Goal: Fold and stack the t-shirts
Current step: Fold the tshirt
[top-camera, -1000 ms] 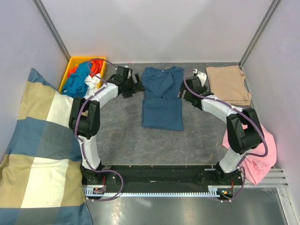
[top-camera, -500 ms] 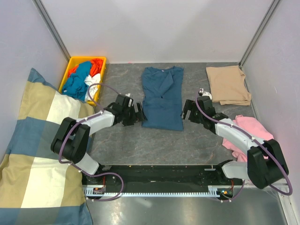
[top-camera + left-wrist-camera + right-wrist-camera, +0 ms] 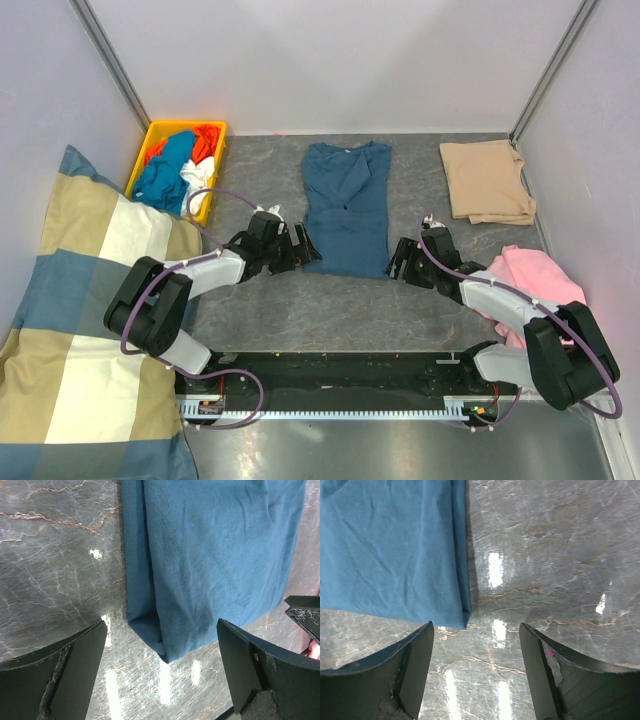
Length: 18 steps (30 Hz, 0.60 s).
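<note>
Teal t-shirt (image 3: 346,210): both grippers now at its near hem.
Shirt lies in the middle of the table (image 3: 330,310), sides folded in to a narrow strip, collar far; tan t-shirt (image 3: 487,181) sits folded at far right; left gripper (image 3: 300,248) and right gripper (image 3: 398,262) have come down from the far shoulder end to the near corners; both sets of jaws agape, nothing held; judgement: hem-to-collar fold comes next.

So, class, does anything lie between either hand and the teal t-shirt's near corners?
Nothing visible. The left hand and right hand each sit open at a hem corner of the teal t-shirt, over the marble tabletop.
</note>
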Each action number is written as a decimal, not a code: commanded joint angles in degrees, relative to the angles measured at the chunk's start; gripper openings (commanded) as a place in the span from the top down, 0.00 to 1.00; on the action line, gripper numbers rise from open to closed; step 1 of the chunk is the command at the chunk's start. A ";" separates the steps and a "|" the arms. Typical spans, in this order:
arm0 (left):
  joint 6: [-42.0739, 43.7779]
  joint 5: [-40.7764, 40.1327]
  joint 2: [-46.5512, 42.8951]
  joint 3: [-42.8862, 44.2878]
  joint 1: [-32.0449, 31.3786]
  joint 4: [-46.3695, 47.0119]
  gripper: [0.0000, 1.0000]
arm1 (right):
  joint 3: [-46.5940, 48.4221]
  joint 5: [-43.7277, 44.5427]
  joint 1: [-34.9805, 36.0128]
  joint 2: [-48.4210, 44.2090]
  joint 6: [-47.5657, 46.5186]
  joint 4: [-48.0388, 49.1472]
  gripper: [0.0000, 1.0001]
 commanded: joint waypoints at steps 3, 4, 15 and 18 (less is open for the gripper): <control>-1.48 -0.11 -1.23 -3.20 -0.89 -1.05 0.00 | -1.68 -1.32 0.15 0.58 1.13 4.37 0.26; -1.48 -0.02 -1.93 -3.55 -0.89 -1.22 0.00 | -1.94 -1.32 0.24 1.02 1.30 4.63 0.27; -2.01 -0.90 -3.61 -6.99 -1.24 -1.67 0.17 | -3.00 -3.87 0.15 6.73 2.27 10.96 0.37; -2.01 -1.07 -3.00 -6.63 -1.24 -1.40 0.19 | -2.73 -5.18 0.24 8.05 2.71 11.67 0.39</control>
